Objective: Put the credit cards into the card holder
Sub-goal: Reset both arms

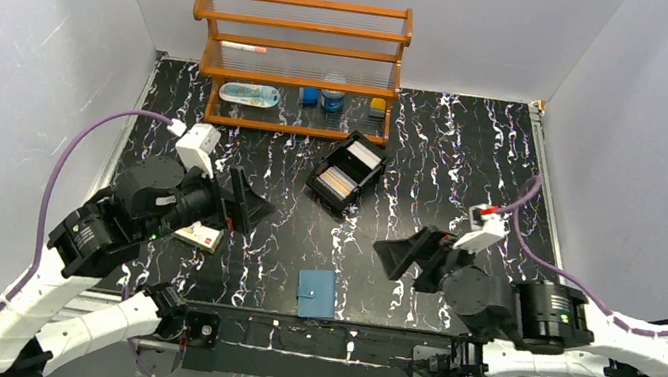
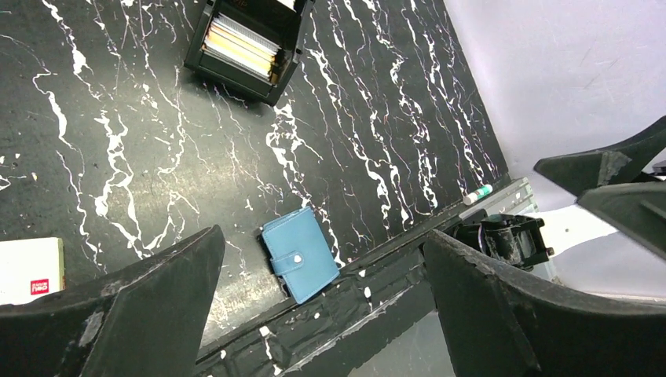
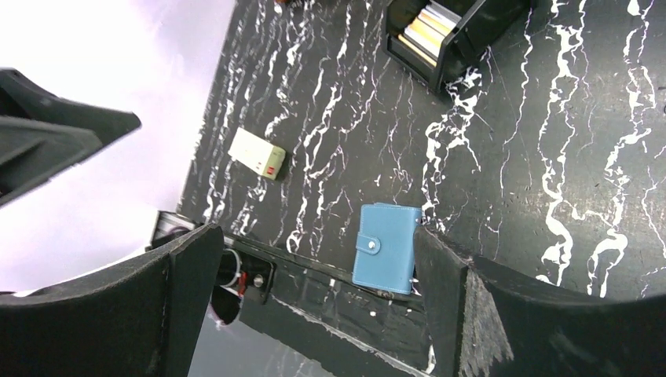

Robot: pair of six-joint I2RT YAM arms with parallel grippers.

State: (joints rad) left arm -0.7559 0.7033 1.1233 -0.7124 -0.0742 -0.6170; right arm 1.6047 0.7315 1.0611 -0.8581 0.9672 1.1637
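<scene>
Near table (image 1: 474,170) edge: wallet (image 1: 317,293), snapped shut. Mid-table: cards (image 1: 336,183) stacked in box (image 1: 314,185). The left fingers (image 2: 133,314) and right fingers (image 3: 503,314): spread, empty. Step: none begun; next, likely unsnapping wallet.

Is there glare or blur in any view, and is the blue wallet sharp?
Top external: even light, the flat blue snap-button wallet small but sharp. Left wrist: wallet sharp, soft sheen on the black marbled tabletop. Right wrist: wallet sharp, the white wall washed out.
</scene>
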